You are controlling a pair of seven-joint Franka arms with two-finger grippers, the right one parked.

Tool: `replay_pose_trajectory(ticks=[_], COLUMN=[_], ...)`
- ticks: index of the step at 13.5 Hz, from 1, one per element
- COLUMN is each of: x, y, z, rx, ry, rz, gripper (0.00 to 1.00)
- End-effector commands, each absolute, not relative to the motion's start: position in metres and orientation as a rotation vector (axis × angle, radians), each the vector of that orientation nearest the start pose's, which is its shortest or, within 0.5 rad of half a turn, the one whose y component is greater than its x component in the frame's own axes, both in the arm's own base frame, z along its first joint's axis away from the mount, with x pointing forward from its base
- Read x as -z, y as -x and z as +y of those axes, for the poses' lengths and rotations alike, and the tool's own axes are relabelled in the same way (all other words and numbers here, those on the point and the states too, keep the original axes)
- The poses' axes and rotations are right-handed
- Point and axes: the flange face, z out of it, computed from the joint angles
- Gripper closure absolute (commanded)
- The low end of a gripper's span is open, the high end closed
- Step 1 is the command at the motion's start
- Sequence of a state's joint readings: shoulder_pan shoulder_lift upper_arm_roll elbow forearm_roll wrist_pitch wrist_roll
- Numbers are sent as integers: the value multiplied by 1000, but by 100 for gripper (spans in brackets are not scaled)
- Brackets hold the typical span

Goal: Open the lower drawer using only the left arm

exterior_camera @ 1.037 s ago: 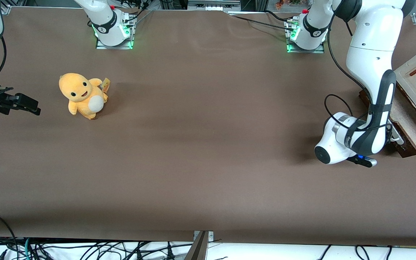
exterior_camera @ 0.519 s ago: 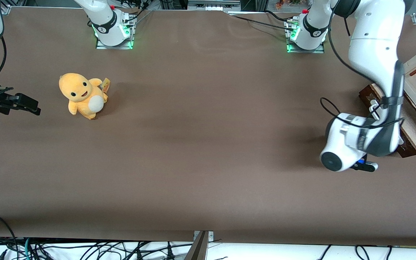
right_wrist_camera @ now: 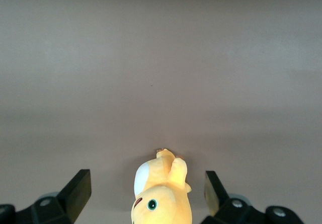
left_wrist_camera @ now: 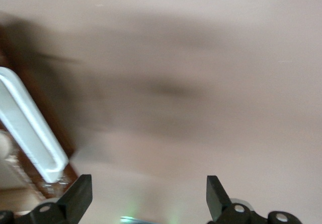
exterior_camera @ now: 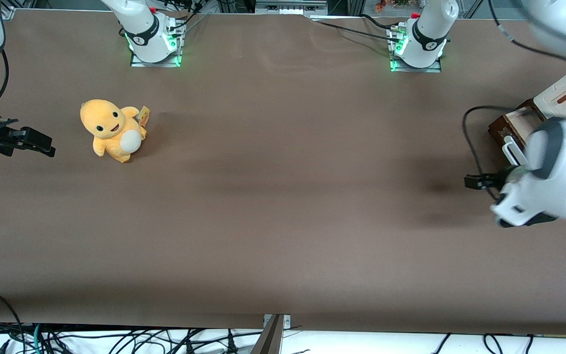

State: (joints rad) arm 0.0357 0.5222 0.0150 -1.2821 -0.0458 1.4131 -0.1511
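Note:
The lower drawer (exterior_camera: 502, 129) stands pulled out of its cabinet at the working arm's end of the table. Its dark brown front and the end of its white bar handle (exterior_camera: 511, 148) show, with a bit of pale inside above them. The left arm (exterior_camera: 551, 172) hangs blurred over the drawer and hides most of it. Its black gripper (exterior_camera: 479, 182) sits above the table beside the handle, apart from it. In the left wrist view the gripper (left_wrist_camera: 148, 201) is open and empty over bare table, with the white handle (left_wrist_camera: 30, 128) and brown drawer front (left_wrist_camera: 55, 133) off to one side.
The pale beige cabinet top (exterior_camera: 565, 93) with its reddish-brown bar sits above the drawer. An orange plush toy (exterior_camera: 111, 129) stands toward the parked arm's end, also seen in the right wrist view (right_wrist_camera: 161, 194). Brown mat (exterior_camera: 283, 196) covers the table.
The left arm has swung in over the drawer beside the handle, toward the working arm's end. The drawer stays pulled out.

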Motion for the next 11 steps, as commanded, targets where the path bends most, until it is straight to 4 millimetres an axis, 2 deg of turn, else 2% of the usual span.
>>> replay_pose_trajectory(ticks=[1,2,3,4,5,7,9,10,11], x=[-468,-480,-513,-523,-544,-569,-600,-609,-609], y=[-654,-653,-644,-631,-616,-591,-574,-567,-562], z=[48,51,53,50,49,40,18,8,4], rx=[-527,-467,-336,-294,-210,-125,-74,-65,-70], ry=[3256,3276,3286,3280,3257,3210,3096,3033,3024], rz=[-199,-110,-6,103,204,361,442,474,478], gripper=[0,0,0,0,0,0,0,0,0])
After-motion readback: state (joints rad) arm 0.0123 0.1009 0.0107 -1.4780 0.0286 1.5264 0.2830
